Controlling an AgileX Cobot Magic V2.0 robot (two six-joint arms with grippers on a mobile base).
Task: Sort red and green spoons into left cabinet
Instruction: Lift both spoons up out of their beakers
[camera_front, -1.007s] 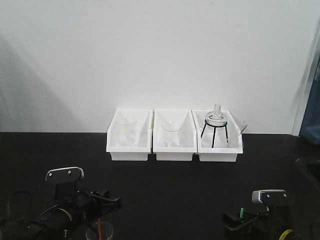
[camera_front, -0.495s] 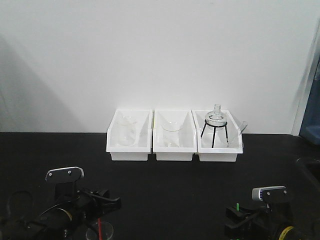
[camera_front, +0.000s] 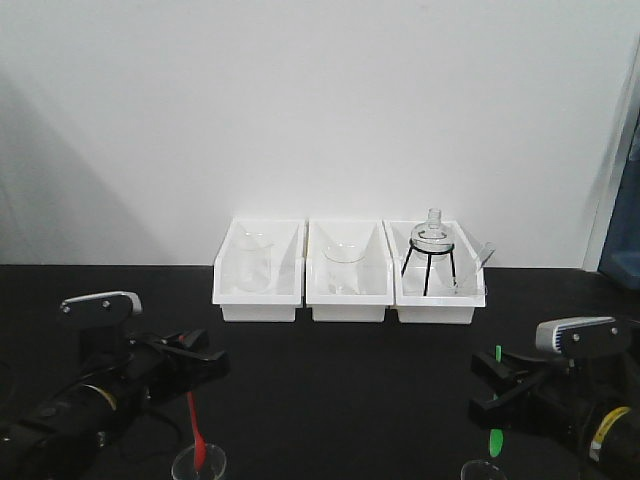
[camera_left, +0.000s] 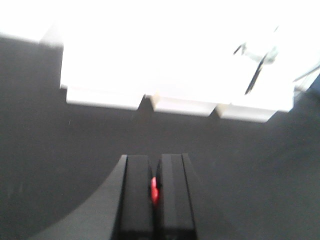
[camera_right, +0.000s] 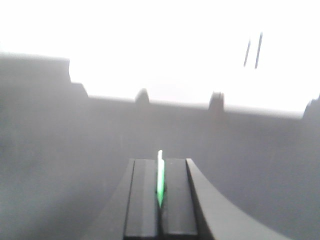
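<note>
Early days, by the look of it: neither spoon had been put away, and the left cabinet couldn't be spotted in any view. The red spoon (camera_front: 195, 432) was pinched in the shut left jaws, hung bowl-down over a small beaker (camera_front: 198, 464) at the near side of the table (camera_front: 330, 385). The green spoon (camera_front: 494, 438) was clamped likewise in the right jaws. Both looked slim, bright and thin-handled.

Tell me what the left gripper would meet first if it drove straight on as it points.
Likely the row of white bins, near where the left and middle ones meet. Only bare black tabletop lies between them and the left gripper, shut on the red spoon. Depth unclear.
</note>
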